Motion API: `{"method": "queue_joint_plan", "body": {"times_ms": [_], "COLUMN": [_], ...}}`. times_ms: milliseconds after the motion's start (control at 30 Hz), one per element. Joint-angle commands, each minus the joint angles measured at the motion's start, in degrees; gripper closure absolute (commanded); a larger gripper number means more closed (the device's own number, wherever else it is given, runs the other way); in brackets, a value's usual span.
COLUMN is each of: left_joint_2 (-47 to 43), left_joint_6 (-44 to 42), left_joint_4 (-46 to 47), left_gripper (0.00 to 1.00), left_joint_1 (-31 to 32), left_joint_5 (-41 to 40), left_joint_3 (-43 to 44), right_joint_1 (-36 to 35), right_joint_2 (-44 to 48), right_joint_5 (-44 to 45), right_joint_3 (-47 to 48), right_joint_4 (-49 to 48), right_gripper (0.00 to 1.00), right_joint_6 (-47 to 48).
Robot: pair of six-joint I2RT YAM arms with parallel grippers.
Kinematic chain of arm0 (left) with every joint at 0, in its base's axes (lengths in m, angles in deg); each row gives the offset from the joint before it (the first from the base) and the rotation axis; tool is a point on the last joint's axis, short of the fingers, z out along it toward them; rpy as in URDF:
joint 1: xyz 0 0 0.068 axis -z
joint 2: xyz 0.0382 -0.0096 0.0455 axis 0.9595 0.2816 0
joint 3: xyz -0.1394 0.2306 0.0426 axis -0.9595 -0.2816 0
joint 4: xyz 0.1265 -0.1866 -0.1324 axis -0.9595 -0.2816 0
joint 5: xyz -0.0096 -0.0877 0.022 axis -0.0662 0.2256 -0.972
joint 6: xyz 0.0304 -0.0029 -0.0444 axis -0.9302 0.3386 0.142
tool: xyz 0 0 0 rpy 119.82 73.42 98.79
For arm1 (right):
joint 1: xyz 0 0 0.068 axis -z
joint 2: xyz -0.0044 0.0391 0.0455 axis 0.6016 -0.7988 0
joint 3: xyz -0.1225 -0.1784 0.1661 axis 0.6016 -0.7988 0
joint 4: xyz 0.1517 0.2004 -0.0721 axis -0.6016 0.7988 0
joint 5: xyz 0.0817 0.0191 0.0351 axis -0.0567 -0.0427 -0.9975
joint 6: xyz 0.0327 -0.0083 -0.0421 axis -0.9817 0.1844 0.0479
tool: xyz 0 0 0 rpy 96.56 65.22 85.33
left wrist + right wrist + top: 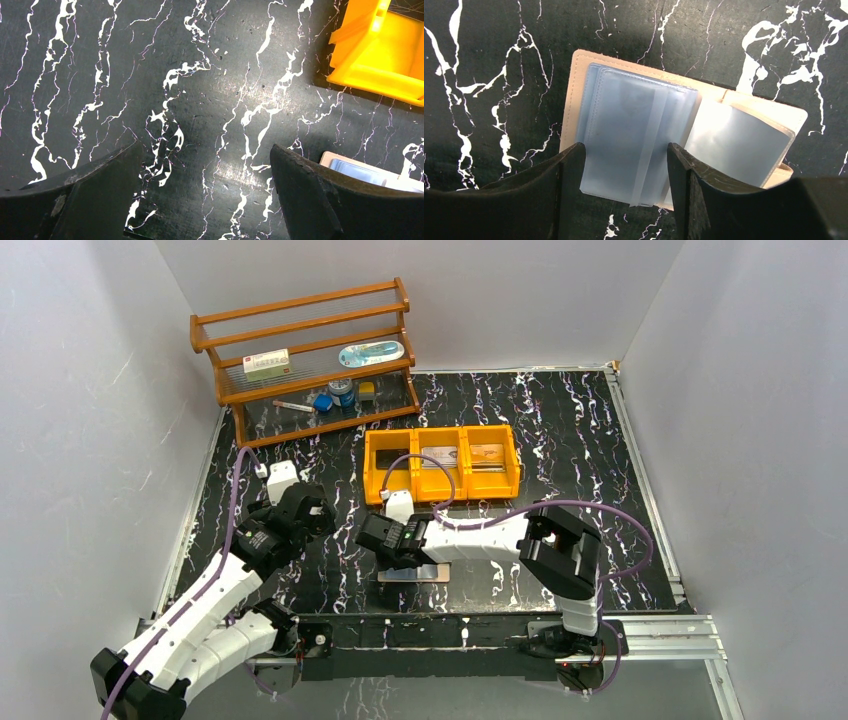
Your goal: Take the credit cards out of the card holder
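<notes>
Right hand (624, 150), spread, straddles the card holder (639, 115) while credit cards (437, 458) lie in the yellow bin (441, 493).

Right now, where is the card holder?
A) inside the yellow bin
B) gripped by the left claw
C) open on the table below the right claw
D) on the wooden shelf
C: the right wrist view shows the card holder spread open on the table, directly below the open right claw.
</notes>
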Motion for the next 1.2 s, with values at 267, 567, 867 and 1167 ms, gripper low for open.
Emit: {"method": "queue_joint_plan", "body": {"times_ms": [267, 567, 867, 1167], "left_joint_2": [0.14, 0.58, 1.1, -2.35], "left_joint_6": [0.06, -0.09, -1.85, -2.13], "left_joint_4": [-0.83, -0.74, 1.05, 6.88], "left_gripper": [0.02, 0.02, 0.02, 0.02], "left_joint_1": [-0.18, -0.21, -0.21, -0.2], "left_joint_5": [-1.49, -1.23, 3.26, 17.32], "left_joint_3": [1.79, 1.81, 1.47, -1.08], "right_joint_1": [-0.22, 0.02, 2.8, 7.2], "right_joint_2": [-2.65, 0.21, 9.99, 20.73], "right_joint_5": [2.69, 1.53, -6.58, -14.8], "right_joint_3": [1.24, -0.54, -9.77, -23.39], "right_joint_4": [3.12, -1.05, -14.56, -28.95], "right_gripper": [0.48, 0.68, 0.83, 0.84], "right_joint_6": [-1.99, -0.17, 1.01, -1.75]}}
